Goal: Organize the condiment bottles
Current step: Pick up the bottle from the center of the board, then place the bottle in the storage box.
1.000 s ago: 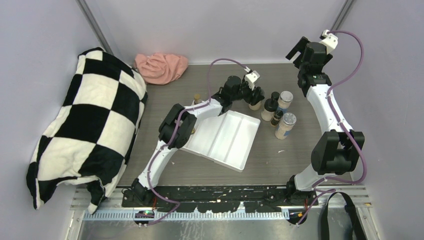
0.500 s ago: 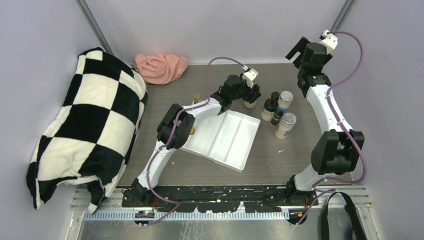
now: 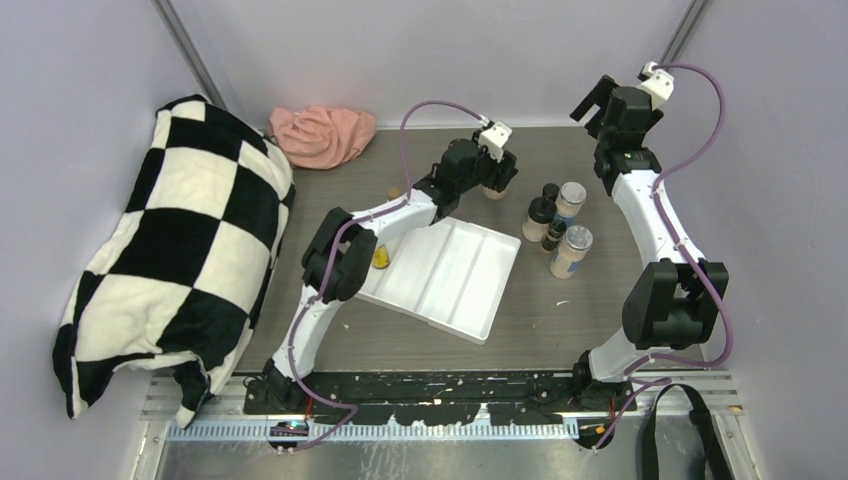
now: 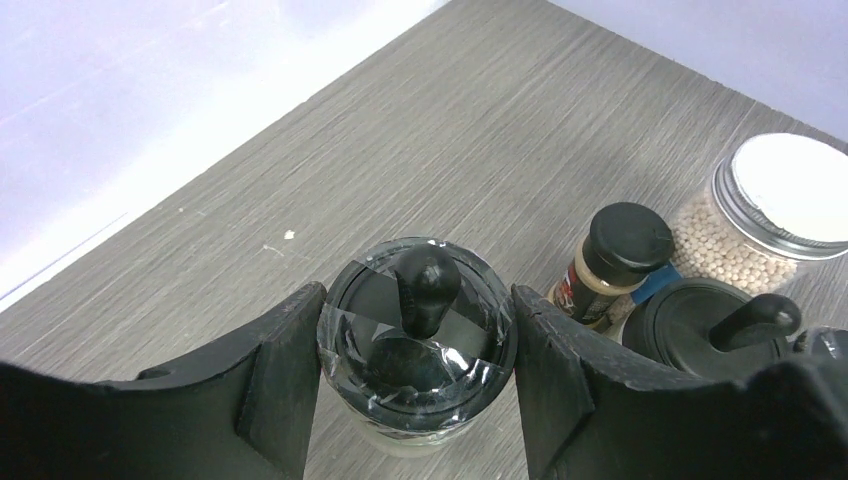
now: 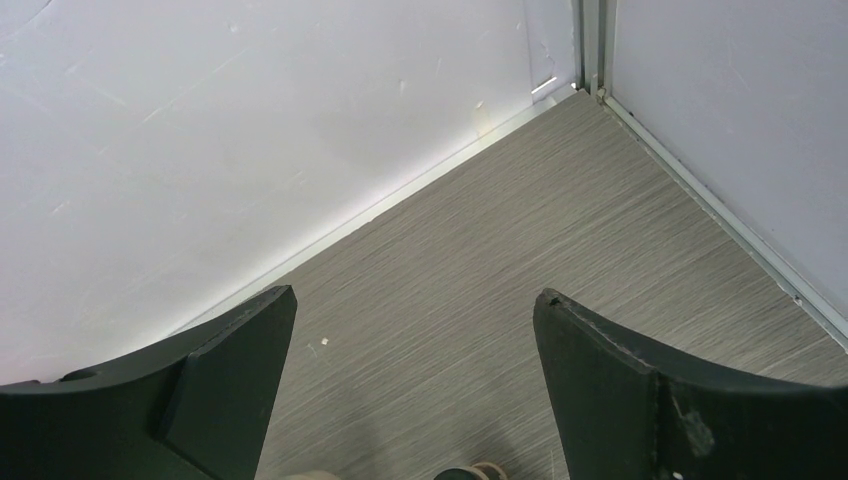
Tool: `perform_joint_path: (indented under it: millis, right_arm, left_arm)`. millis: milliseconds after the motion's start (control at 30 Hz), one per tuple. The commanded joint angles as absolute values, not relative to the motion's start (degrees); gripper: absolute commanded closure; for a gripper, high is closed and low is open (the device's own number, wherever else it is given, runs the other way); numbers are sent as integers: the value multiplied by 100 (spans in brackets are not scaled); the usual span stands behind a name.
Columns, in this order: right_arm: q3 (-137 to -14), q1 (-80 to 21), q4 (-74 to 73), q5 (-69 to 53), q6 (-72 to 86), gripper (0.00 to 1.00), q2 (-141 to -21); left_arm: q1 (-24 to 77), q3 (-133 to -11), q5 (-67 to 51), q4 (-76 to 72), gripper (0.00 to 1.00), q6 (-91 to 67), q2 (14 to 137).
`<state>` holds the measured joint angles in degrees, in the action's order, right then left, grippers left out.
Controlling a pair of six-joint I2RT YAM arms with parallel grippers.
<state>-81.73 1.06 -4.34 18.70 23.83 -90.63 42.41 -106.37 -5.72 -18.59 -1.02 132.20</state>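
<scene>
Surface: grey wood-grain table (image 3: 560, 320)
Left side: black-and-white checked cushion (image 3: 170, 250)
Far left: crumpled pink cloth (image 3: 322, 135)
Centre: white divided tray (image 3: 450, 280), askew
Right of tray: 4 clustered condiment bottles (image 3: 558, 228)
Tray's left edge: yellow bottle (image 3: 381, 257)

Left gripper (image 3: 494, 176) clasps a jar (image 3: 493, 191) (beyond the white tray (image 3: 455, 272)).

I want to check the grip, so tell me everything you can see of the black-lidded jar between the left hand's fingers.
The black-lidded jar is small and round, and its clear body shows pale beige contents. The black lid has a rounded knob on top, with shiny clear tape stretched across it. The jar stands upright between the fingers of the left hand, and both fingers touch it at lid height. Whether its base rests on the table cannot be told.
</scene>
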Motion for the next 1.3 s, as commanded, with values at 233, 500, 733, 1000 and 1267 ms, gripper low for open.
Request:
perform_joint_path:
  millis: [233,500,733,1000,1267]
  right_arm:
    - [-8045,69,-285,1799,2442,6,-8486]
    - [-7814,38,-356,1699,2601,6,-8042]
    - [-7613,0,-429,1657,2696,6,-7701]
    - [-7391,0,-456,1626,2790,6,-7417]
    - [-7272,-196,-457,1641,2795,6,-7300]
  left_arm:
    - [4234,-9631,175,-2429,100,-47,11561]
    - [4245,-8751,620,-2386,100,-248,10686]
    - [4380,-8088,1120,-2317,100,-238,10024]
    - [4456,-7164,1582,-2487,100,-370,9369]
    - [4489,-6270,1898,-3030,100,-478,8954]
